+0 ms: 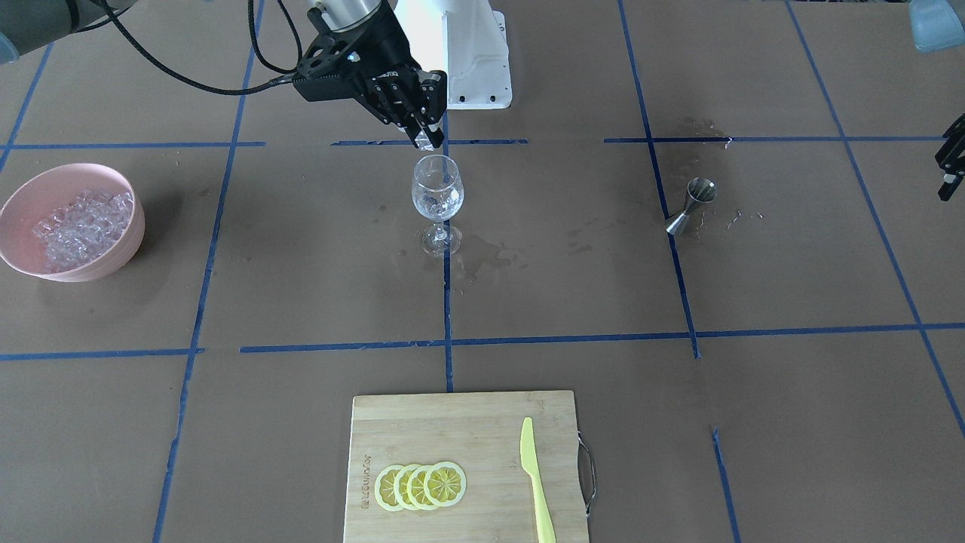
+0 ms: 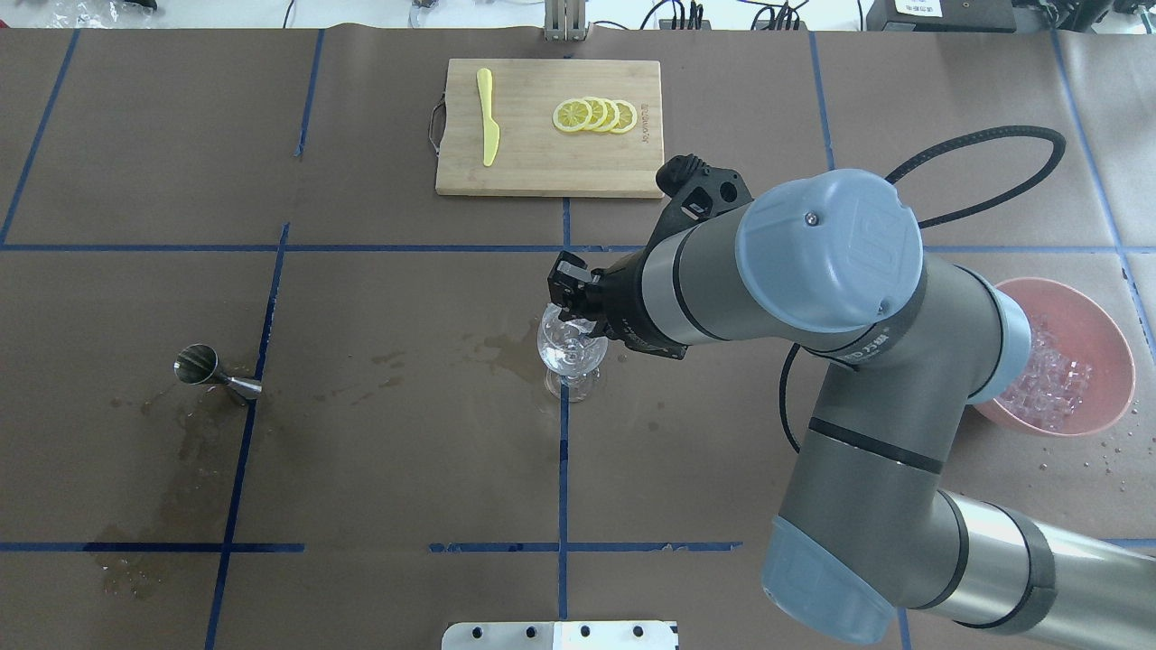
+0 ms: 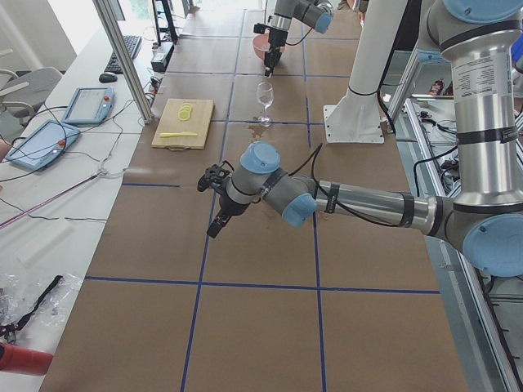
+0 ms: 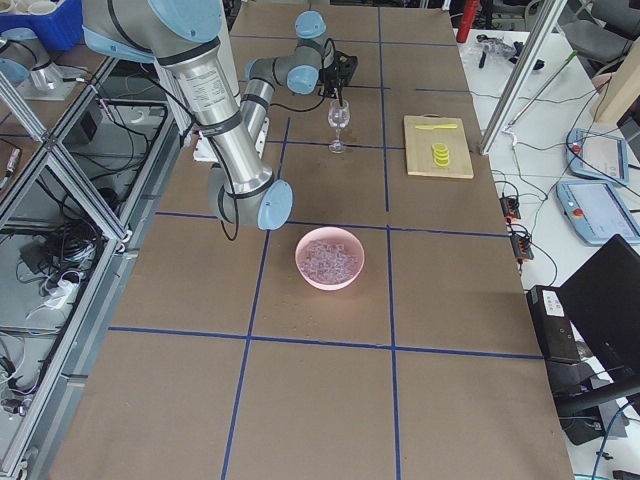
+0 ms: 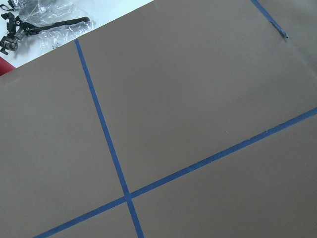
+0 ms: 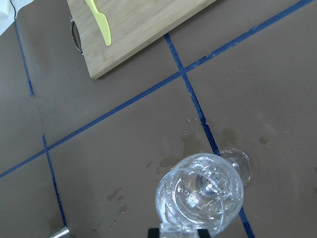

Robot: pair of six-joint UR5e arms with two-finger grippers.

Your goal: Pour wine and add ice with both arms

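Observation:
A clear wine glass (image 1: 437, 197) stands upright at the table's middle with a few pieces of ice in its bowl (image 6: 200, 196). My right gripper (image 1: 427, 142) hangs just above its rim, shut on a small clear piece of ice (image 6: 172, 229). More ice (image 1: 79, 226) fills a pink bowl (image 1: 113, 256) on my right side. No wine shows; only wet stains mark the paper. My left gripper (image 3: 214, 229) hovers over bare table far from the glass and shows only partly at the front view's edge (image 1: 950, 177); whether it is open I cannot tell.
A steel jigger (image 1: 690, 205) lies on its side on my left among damp stains. A bamboo board (image 1: 452, 422) at the far edge carries several lemon slices (image 1: 421, 485) and a yellow knife (image 1: 535, 483). Blue tape lines cross the brown paper.

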